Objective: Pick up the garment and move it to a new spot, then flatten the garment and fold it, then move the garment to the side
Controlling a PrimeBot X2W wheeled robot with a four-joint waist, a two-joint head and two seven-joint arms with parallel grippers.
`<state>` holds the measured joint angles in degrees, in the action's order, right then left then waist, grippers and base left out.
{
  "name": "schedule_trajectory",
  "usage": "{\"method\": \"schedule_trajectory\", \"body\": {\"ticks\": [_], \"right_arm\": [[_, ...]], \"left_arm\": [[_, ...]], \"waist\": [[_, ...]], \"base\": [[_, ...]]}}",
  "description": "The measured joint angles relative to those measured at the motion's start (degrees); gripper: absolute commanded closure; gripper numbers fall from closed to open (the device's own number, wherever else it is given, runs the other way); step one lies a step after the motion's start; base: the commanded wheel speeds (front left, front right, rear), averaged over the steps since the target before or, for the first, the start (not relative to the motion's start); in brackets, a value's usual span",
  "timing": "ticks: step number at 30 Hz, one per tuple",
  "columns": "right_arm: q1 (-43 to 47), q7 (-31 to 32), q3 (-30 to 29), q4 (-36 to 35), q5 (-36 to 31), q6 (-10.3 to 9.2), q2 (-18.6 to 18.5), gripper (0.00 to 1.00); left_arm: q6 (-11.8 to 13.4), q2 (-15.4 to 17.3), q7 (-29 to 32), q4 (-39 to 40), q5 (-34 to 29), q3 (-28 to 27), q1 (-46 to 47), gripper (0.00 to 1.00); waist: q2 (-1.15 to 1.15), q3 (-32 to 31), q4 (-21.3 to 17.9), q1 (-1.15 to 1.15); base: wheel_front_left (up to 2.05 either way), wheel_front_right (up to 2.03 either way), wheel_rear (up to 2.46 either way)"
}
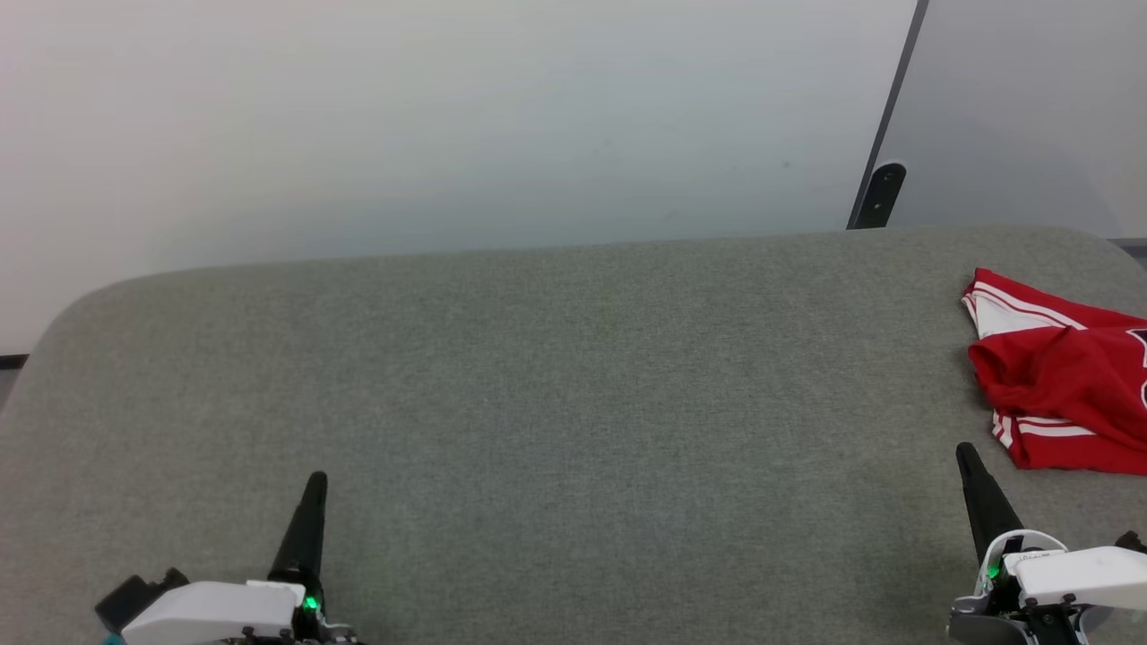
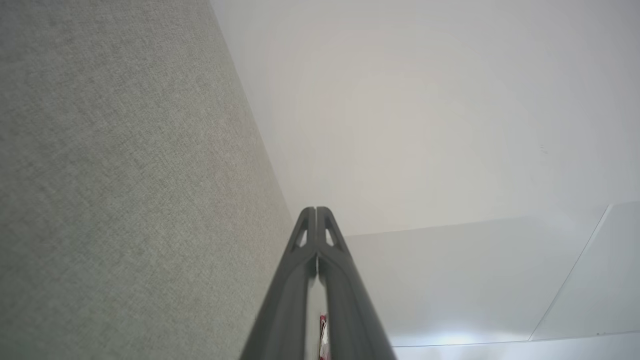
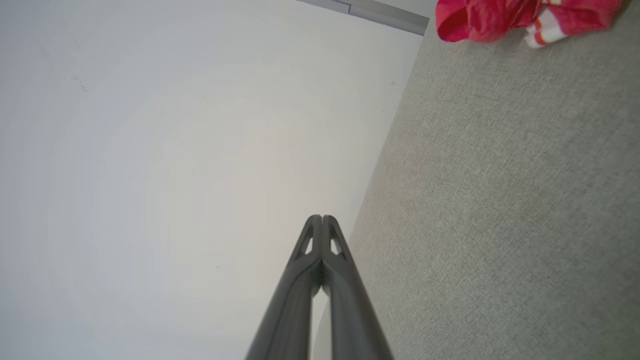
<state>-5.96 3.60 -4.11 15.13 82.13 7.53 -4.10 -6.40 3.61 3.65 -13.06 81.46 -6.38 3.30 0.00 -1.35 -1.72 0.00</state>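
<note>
Grey table (image 1: 538, 376) bears the crumpled garment (image 1: 1062, 376); left claw (image 1: 315, 481) and right claw (image 1: 964, 452) closed, empty.

Matt woven cloth table (image 1: 538, 376)

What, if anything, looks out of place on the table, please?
Only the shirt: it lies crumpled, not flat, at the table's right side, running past the head view's edge. The left gripper and right gripper are shut, apart from it.

2 closed, empty end effectors (image 1: 315, 481) (image 1: 965, 452)
</note>
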Motion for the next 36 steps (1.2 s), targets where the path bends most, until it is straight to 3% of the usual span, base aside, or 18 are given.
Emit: {"method": "schedule_trajectory", "body": {"ticks": [25,36], "right_arm": [[-0.2,3.0,-2.4,-1.0,9.9,0.00,1.1,1.00],[-0.2,3.0,-2.5,-1.0,10.2,0.00,1.2,1.00]], "left_arm": [[-0.9,-0.7,2.9,-1.0,10.7,-0.1,2.7,1.00],[-0.9,-0.7,2.9,-1.0,10.9,-0.1,2.7,1.00]], "waist": [[0.00,1.5,1.7,0.00],[0.00,1.5,1.7,0.00]], "base": [[0.00,0.00,0.00],[0.00,0.00,0.00]]}}
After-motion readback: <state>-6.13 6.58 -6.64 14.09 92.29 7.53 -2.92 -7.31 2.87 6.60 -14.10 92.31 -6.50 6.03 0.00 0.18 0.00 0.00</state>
